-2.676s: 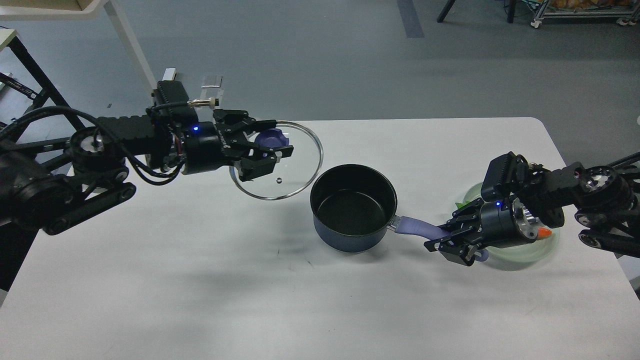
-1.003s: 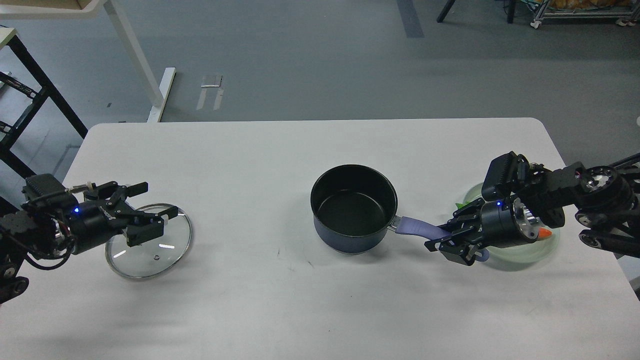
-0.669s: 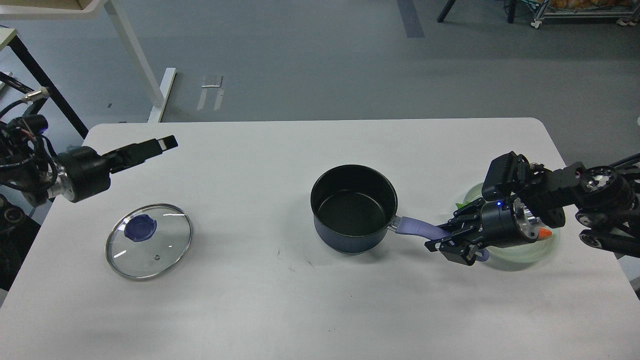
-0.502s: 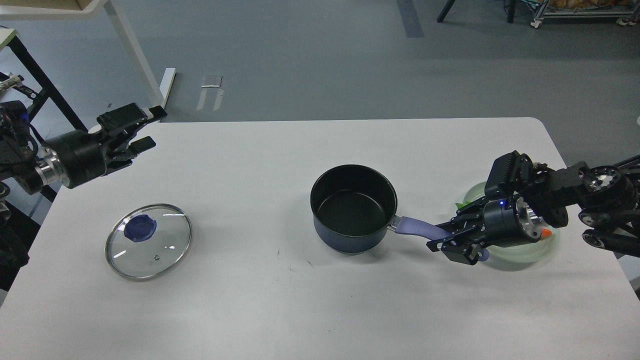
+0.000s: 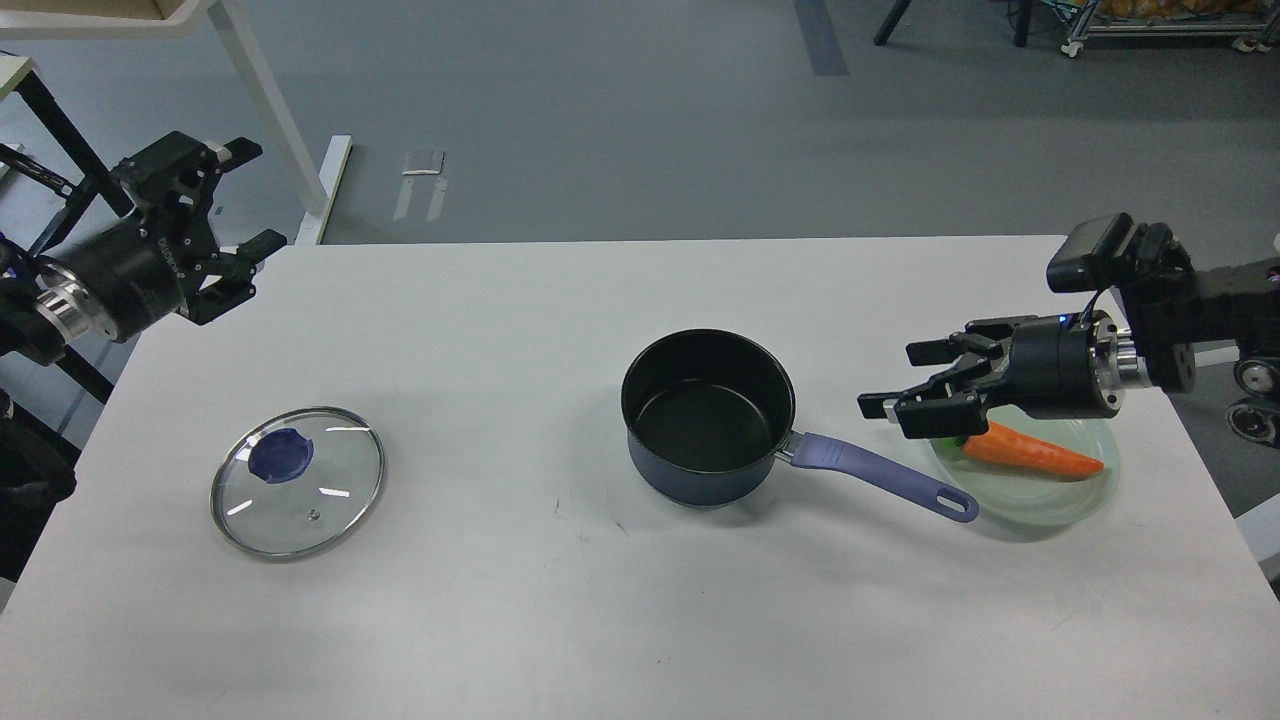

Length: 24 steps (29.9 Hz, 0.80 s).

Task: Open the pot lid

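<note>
Dark blue, the saucepan [image 5: 708, 420] sits uncovered near the middle of the white counter [image 5: 600, 620], its lavender handle [image 5: 880, 477] reaching right until the tip overlaps the rim of a pale green glass plate [image 5: 1030, 500] holding a carrot [image 5: 1030, 452]. The glass lid [image 5: 297, 480] lies flat, knob up, well apart to the left. The right gripper [image 5: 915, 380] hovers above the handle, fingers spread, empty. The left gripper [image 5: 235, 205] hangs past the counter's far-left corner, fingers parted, holding nothing.

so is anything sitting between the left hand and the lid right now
Nothing visible. The left hand is open at the table's far left corner, and only bare table lies between it and the lid lying flat below.
</note>
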Available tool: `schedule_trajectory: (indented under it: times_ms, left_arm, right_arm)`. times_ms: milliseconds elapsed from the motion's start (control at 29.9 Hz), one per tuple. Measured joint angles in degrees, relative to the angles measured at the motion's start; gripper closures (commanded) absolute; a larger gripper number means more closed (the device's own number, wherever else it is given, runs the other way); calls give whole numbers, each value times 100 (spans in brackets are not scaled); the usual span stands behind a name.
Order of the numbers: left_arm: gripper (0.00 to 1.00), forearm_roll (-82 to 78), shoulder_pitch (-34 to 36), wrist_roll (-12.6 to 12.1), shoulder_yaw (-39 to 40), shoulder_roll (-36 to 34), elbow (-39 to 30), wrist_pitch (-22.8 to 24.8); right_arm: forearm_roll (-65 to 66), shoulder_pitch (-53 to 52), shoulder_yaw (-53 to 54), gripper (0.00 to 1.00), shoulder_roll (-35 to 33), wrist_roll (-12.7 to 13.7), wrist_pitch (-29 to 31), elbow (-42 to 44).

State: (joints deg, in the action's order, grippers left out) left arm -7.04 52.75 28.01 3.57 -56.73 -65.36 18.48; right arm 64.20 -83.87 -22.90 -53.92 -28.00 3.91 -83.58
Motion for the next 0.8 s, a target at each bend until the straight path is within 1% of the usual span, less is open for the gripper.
schedule_trajectory:
  times_ms: [167, 301, 502, 635, 702, 803]
  left_arm:
    - [1, 605, -33, 0, 78, 269, 145, 51]
    - [1, 921, -66, 0, 88, 538, 460, 241]
    - [1, 1296, -202, 0, 184, 1024, 1142, 670]
    - [0, 1503, -512, 0, 469, 1349, 1525, 847]
    - [0, 1544, -736, -71, 691, 1472, 1604, 905]
    - [0, 1561, -1119, -323, 1082, 1669, 1695, 944]
  right_arm:
    - [-1845, 522, 911, 2, -87, 0, -32, 120]
    - [-3394, 1215, 1693, 2, -7, 0, -43, 365]
    - [-5257, 2260, 2675, 1, 571, 1, -179, 1181]
    - [-6150, 2884, 3213, 0, 1097, 1, -197, 1693]
    - [-6321, 3171, 3488, 0, 1310, 1, -196, 1809]
    - [-6395, 3568, 3935, 0, 1634, 1, -193, 1941]
